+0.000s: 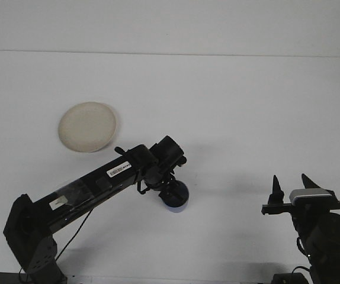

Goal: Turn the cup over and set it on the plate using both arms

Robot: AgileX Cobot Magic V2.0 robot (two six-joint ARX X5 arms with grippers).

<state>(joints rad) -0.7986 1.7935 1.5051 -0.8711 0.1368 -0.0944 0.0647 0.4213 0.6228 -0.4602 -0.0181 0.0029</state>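
Starting at the left, you will find the plate (87, 127) lying bare on the white table (247, 106), towards the far side, with nothing on it; the placing step is therefore not done. Moving right and nearer, your left arm (99, 183) reaches diagonally across the table, and its left gripper (171, 190) sits right down over the blue cup (177, 200), covering most of it. Only the cup's right and near edge shows beneath the dark gripper body, so you cannot confirm which way up the cup stands, nor whether the fingers have closed on it or merely bracket it; report that state as undetermined. The cup rests on the table near the middle, well apart from the plate, to its right and nearer. In my judgement the task is at its opening stage: the grasp is being made or has just been made, while the lift, the flip, any handover between arms and the set-down all remain. At the far right, near edge, your right gripper (289, 184) stands parked with its two fingers pointing up and plainly spread, holding nothing, well apart from the cup.
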